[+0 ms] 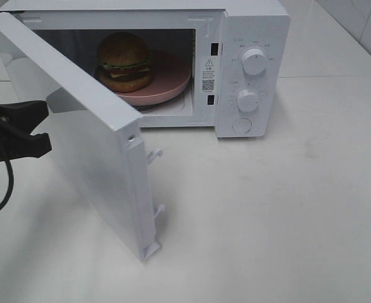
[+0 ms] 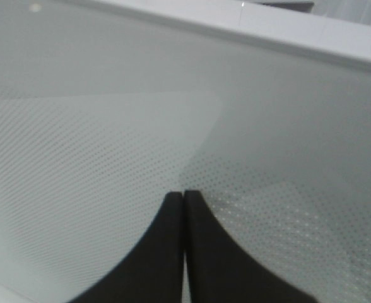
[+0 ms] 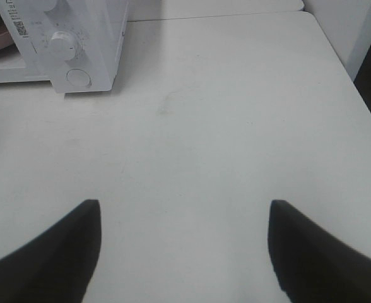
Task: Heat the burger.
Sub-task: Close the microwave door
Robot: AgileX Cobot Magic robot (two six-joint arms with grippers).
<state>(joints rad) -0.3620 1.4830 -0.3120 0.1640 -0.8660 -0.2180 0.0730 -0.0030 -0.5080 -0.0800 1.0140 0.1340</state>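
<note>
We see the burger (image 1: 125, 61) on a pink plate (image 1: 173, 83) inside the open microwave (image 1: 255, 25), at 11 o'clock.
Left gripper (image 2: 183, 194) jaws pressed together by the door (image 1: 78, 139); right gripper (image 3: 184, 203) jaws spread; warning-triangle label (image 1: 208, 74) with QR code, print unreadable.

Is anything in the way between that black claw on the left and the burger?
Yes: the open microwave door stands between the left gripper and the burger, which sits on a pink plate inside.
</note>
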